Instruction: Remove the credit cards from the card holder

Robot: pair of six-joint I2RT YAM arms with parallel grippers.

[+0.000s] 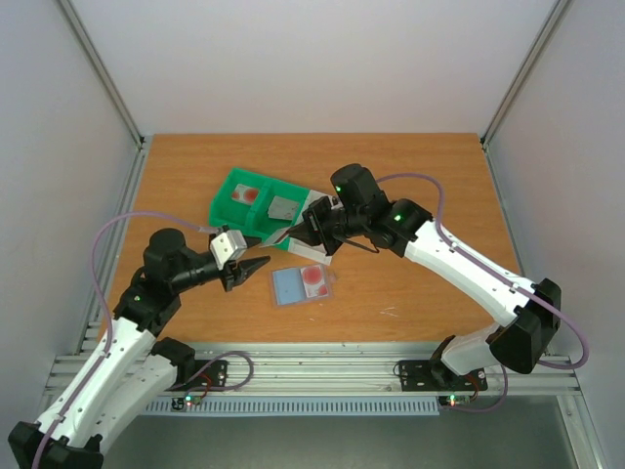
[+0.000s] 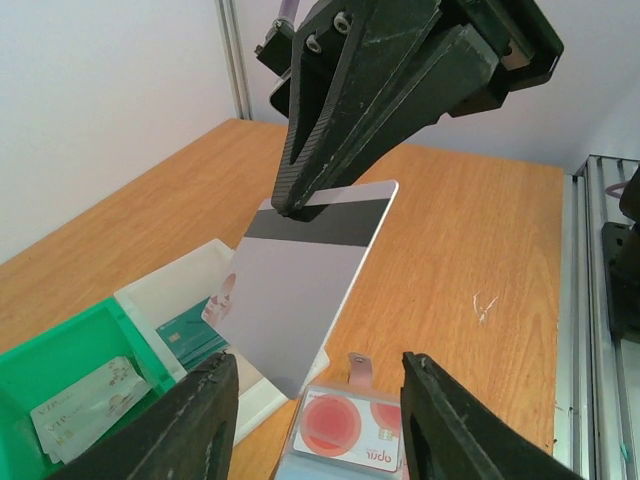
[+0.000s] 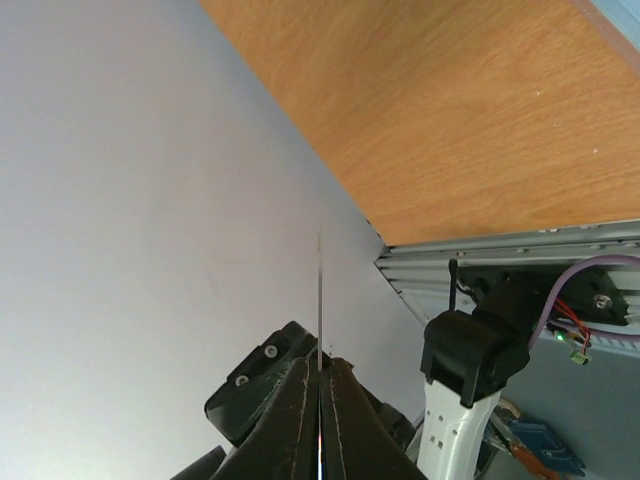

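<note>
The slate-blue card holder [image 1: 293,286] lies open on the table, with a white card with red circles [image 1: 314,278] in its right half. It also shows in the left wrist view [image 2: 300,462] with that card [image 2: 350,428]. My right gripper [image 1: 293,233] is shut on a pale grey card with a dark stripe [image 2: 305,290], held in the air over the tray's near edge. The right wrist view shows this card edge-on [image 3: 320,300] between the closed fingertips [image 3: 300,400]. My left gripper [image 1: 249,271] is open and empty, just left of the holder, with its jaws wide apart [image 2: 325,430].
A green-and-white tray [image 1: 227,183] stands behind the holder with several cards in its compartments. In the left wrist view its green part [image 2: 60,345] and white part [image 2: 185,285] hold cards. The table's front rail [image 1: 322,366] lies under the arms' bases.
</note>
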